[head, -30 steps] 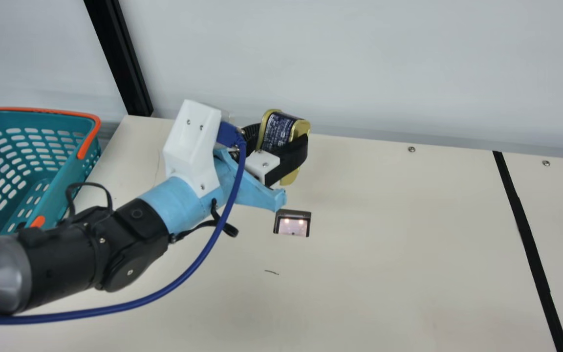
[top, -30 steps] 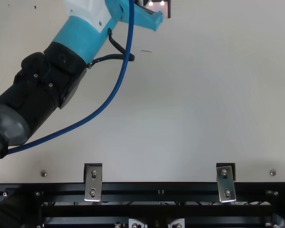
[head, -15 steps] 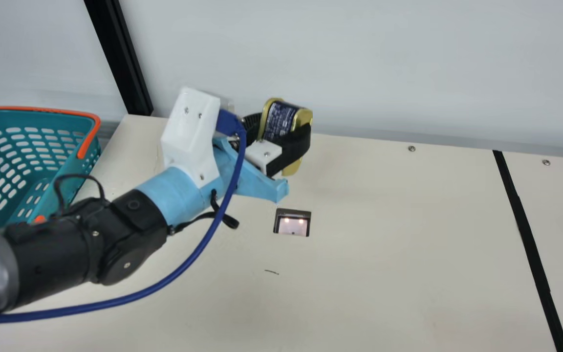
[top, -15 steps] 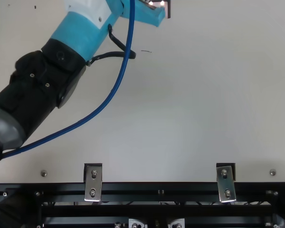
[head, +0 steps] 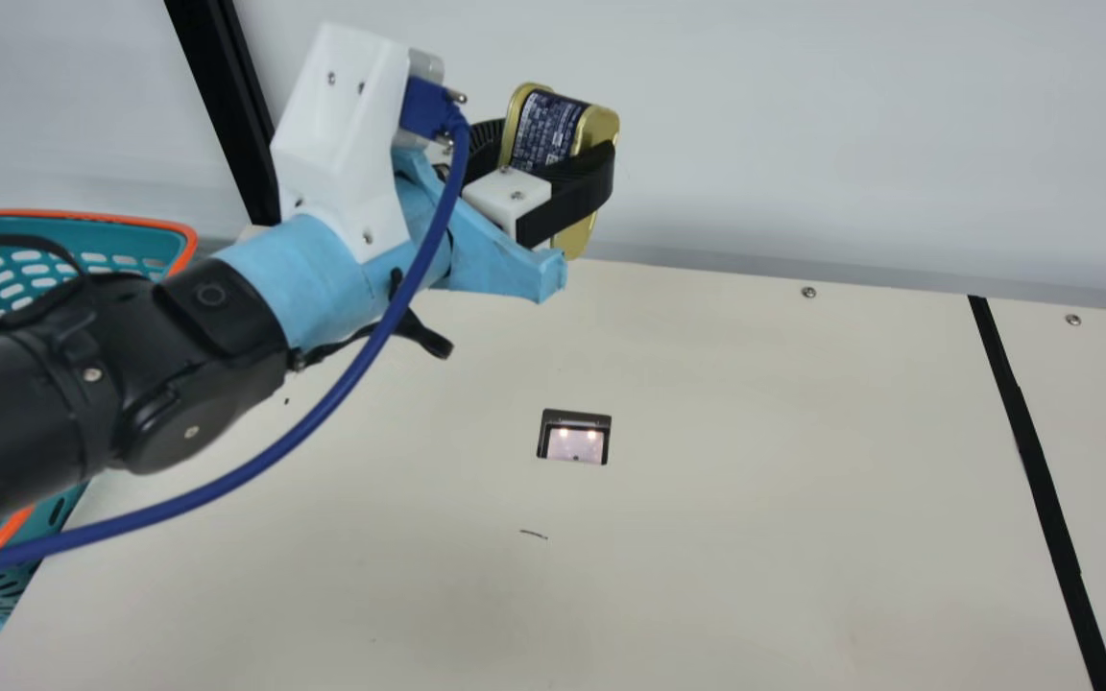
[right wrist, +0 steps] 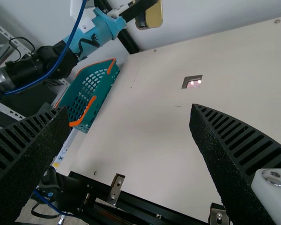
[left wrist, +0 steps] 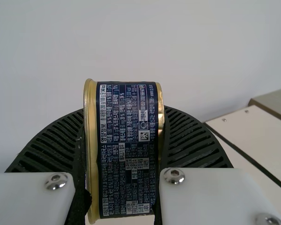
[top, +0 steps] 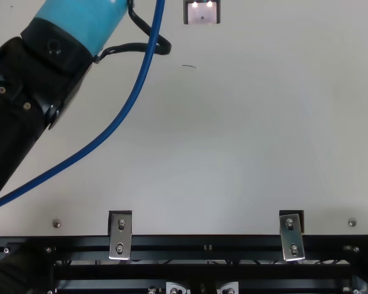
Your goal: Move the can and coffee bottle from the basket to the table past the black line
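High over the table's back edge, my left gripper (head: pixel 549 161) is shut on the can (head: pixel 543 130), a gold-ended tin with a dark blue label. In the left wrist view the can (left wrist: pixel 127 154) stands lengthwise between the two ribbed fingers of my left gripper (left wrist: pixel 123 136). The teal basket (head: pixel 135 221) with orange trim is at the left, partly behind the left arm. Far to the right of the can, the black line (head: pixel 1033 461) crosses the table. My right gripper (right wrist: pixel 129 112) is open, nothing between its fingers.
A small lit device (head: pixel 574 438) is set in the table (head: pixel 755 499) near its middle. A pale wall rises behind the back edge, with a dark post (head: pixel 227 106) at the left. Metal brackets (top: pixel 120 236) line the front rail. A blue cable hangs along the left arm.
The left arm has risen, carrying the can up with it, and its links have shifted left over the basket. The gripper has stayed shut on the can.
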### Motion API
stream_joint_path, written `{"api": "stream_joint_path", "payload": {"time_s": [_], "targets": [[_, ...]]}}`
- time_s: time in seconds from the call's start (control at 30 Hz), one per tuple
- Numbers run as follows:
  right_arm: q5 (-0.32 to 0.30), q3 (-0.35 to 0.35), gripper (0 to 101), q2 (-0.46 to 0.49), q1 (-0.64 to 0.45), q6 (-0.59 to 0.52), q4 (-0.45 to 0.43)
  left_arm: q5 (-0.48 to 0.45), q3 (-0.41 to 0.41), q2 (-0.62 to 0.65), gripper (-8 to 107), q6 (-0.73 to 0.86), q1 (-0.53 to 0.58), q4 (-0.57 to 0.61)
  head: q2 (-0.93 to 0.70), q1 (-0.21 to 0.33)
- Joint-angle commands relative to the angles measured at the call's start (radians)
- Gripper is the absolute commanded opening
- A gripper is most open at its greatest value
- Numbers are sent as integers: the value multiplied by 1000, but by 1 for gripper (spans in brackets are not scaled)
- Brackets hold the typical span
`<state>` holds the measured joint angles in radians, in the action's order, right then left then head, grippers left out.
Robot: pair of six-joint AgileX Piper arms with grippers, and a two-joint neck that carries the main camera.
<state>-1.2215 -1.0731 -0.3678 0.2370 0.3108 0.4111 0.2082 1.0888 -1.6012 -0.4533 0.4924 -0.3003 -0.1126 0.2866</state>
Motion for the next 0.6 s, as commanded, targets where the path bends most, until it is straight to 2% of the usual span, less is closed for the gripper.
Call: {"api": "stream_joint_path", "payload": {"time_s": [0.0,0.17,0.3,0.43,0.57], "targets": [[0,0,101,0,0,0,0,-99,11,12,10,-64,14,-99,10,3],[0,0,101,0,0,0,0,-196,-3,40,10,-141,72,-204,10,3],[0,0,101,0,0,0,0,-256,-49,60,10,-102,126,-196,10,3],[0,0,101,0,0,0,0,-346,-87,90,10,97,183,-40,10,3],[0,0,101,0,0,0,0,-522,-47,144,10,461,209,273,10,3]]}}
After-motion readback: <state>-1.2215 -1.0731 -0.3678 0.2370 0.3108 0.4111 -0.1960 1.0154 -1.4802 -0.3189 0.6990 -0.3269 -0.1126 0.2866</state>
